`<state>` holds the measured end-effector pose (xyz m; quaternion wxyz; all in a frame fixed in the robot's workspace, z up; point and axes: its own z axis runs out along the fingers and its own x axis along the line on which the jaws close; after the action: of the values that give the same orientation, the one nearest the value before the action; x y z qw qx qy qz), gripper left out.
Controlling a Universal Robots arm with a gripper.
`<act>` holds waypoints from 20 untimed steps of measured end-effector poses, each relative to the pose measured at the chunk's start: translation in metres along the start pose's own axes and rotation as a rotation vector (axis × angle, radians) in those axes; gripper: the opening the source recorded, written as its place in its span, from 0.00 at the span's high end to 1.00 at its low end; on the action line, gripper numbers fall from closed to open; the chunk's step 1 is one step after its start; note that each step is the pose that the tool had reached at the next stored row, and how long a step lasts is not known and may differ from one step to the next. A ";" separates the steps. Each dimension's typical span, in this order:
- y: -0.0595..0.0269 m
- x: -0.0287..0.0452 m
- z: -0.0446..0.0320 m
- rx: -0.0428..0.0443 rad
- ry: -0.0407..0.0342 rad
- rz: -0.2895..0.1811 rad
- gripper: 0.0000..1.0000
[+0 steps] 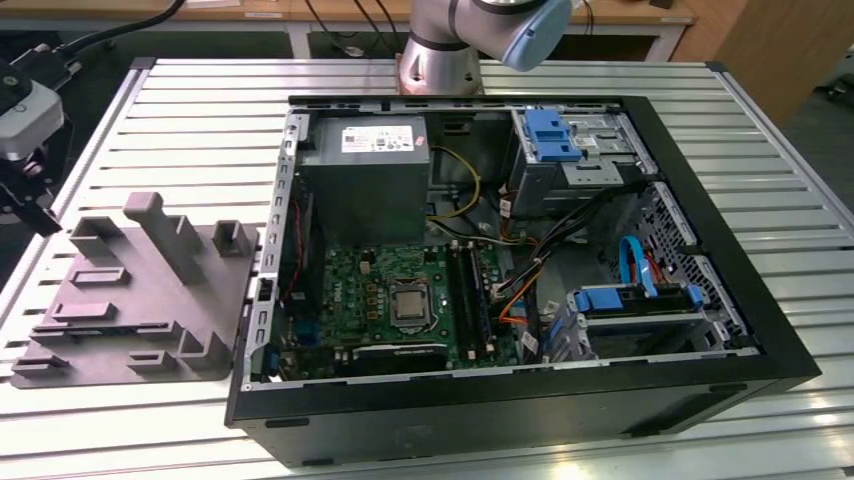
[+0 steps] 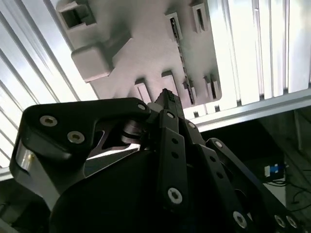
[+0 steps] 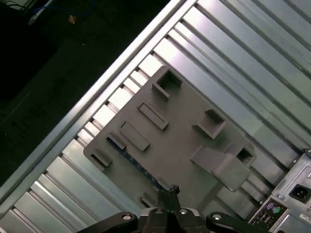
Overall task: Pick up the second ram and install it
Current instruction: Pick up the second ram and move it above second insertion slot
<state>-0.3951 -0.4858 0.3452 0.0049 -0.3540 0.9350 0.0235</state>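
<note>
The second ram (image 3: 133, 160) is a thin dark stick standing on edge in the long slot of the grey fixture plate (image 3: 184, 141). In the second wrist view the ram (image 2: 181, 58) runs along the plate (image 2: 141, 43). In the exterior view the ram (image 1: 107, 327) is a dark line near the plate's (image 1: 134, 290) front. My gripper (image 1: 40, 215) hangs above the table's edge at the exterior view's left, apart from the ram. Its fingertips (image 2: 167, 97) meet with nothing between them, and the gripper (image 3: 170, 190) is shut.
The open computer case (image 1: 667, 380) lies at the exterior view's right of the plate. Inside are the motherboard (image 1: 387, 300), its memory slots (image 1: 467, 285), a grey power supply (image 1: 363, 170), cables and blue drive brackets (image 1: 550, 135). Dark floor (image 3: 43, 73) lies beyond the slatted table (image 1: 200, 120).
</note>
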 end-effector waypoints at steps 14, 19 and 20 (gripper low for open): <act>-0.0004 0.0002 0.0089 -0.0066 0.0103 -0.254 0.90; -0.0005 0.0003 0.0121 -0.0089 0.0140 -0.344 0.90; -0.0005 0.0003 0.0127 -0.0094 0.0146 -0.362 0.90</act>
<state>-0.3951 -0.4858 0.3324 0.0007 -0.5167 0.8558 0.0240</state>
